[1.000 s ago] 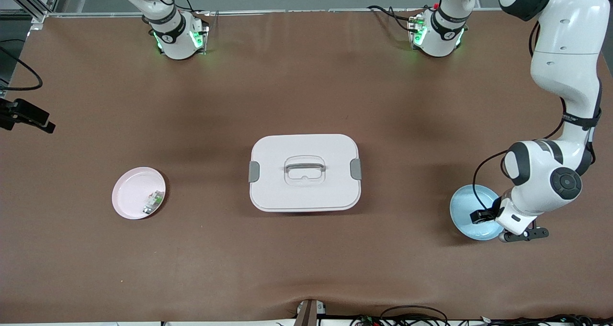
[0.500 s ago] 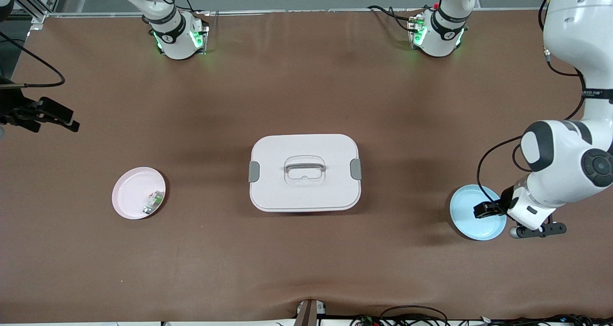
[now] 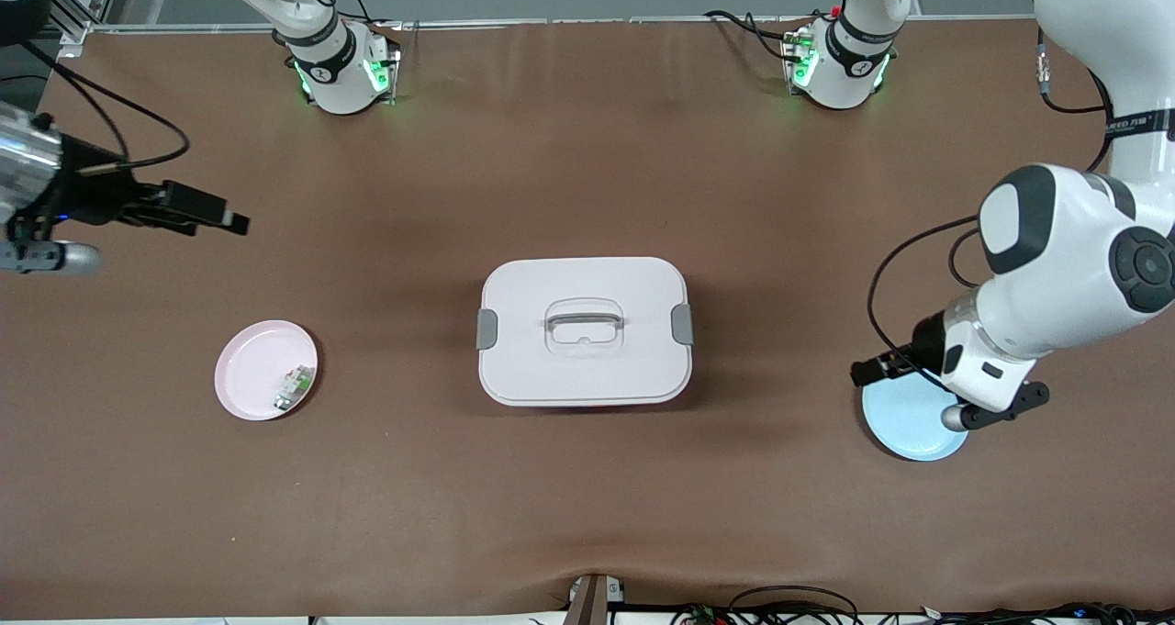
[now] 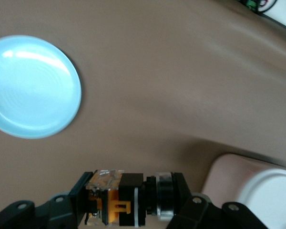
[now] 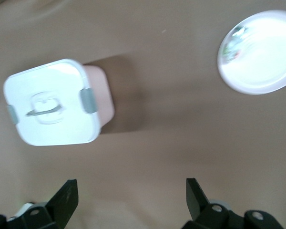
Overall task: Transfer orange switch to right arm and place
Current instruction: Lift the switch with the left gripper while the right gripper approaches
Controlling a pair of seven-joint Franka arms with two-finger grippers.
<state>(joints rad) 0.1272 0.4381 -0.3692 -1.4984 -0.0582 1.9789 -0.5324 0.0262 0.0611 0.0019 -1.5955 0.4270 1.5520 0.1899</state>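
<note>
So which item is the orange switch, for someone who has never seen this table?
Find the blue plate at the left arm's end of the table. The left gripper, over its edge, is shut on the orange switch: a small black block with orange marks, unlike the green-and-white part in the pink plate.

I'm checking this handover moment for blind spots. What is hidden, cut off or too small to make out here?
- Front view: the orange switch is too small to see in the left tool; only the left wrist view shows the orange switch.
- Front view: the small part on the pink plate is too tiny to identify.
- Right wrist view: the frame edge cuts off the open right tool.
- Front view: the lid hides the white box's contents.
</note>
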